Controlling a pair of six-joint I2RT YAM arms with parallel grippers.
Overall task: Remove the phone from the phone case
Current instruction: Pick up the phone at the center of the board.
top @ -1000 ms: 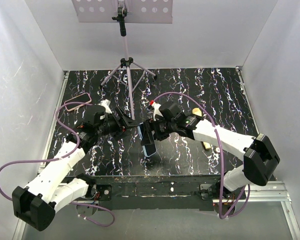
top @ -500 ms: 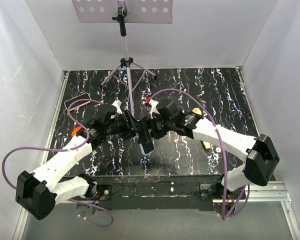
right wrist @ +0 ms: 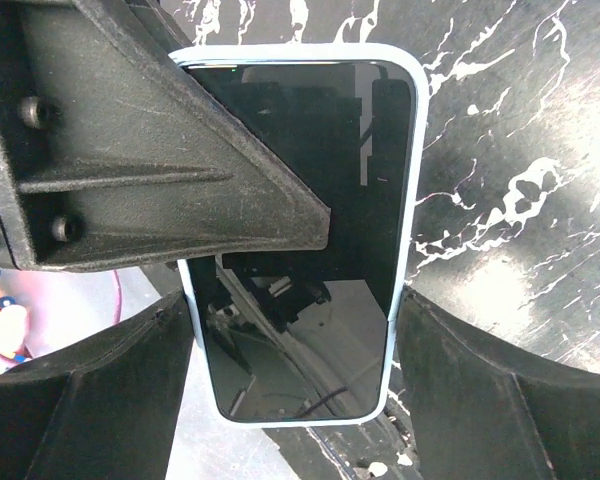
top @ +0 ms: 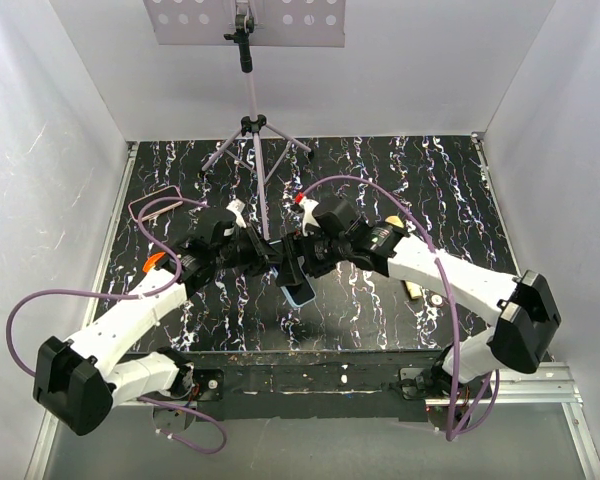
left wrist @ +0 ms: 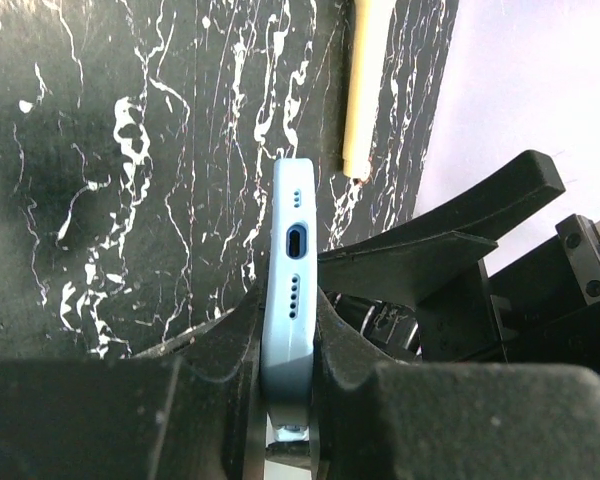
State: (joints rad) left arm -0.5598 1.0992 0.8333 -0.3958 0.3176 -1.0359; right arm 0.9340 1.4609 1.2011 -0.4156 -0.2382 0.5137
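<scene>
The phone (right wrist: 310, 200), black screen showing, sits in a light blue phone case (right wrist: 404, 250) and is held above the table between both arms (top: 298, 287). My right gripper (right wrist: 292, 340) spans its width, and each finger (right wrist: 470, 390) presses a long side of the case. My left gripper (left wrist: 288, 330) is shut on the case's thin edge (left wrist: 292, 290) near the port end, with both faces squeezed between its fingers (left wrist: 220, 340). In the top view the left gripper (top: 278, 262) and right gripper (top: 306, 256) meet at the phone.
A tripod stand (top: 252, 140) rises behind the grippers under a perforated board (top: 245, 20). A pale yellow stick (left wrist: 365, 80) lies on the black marbled table by the right wall. A pink-rimmed item (top: 160, 197) lies at the far left. White walls enclose three sides.
My left arm has moved right to the phone and its jaws have closed on the case's edge. The right gripper has kept its hold, and the phone has shifted slightly.
</scene>
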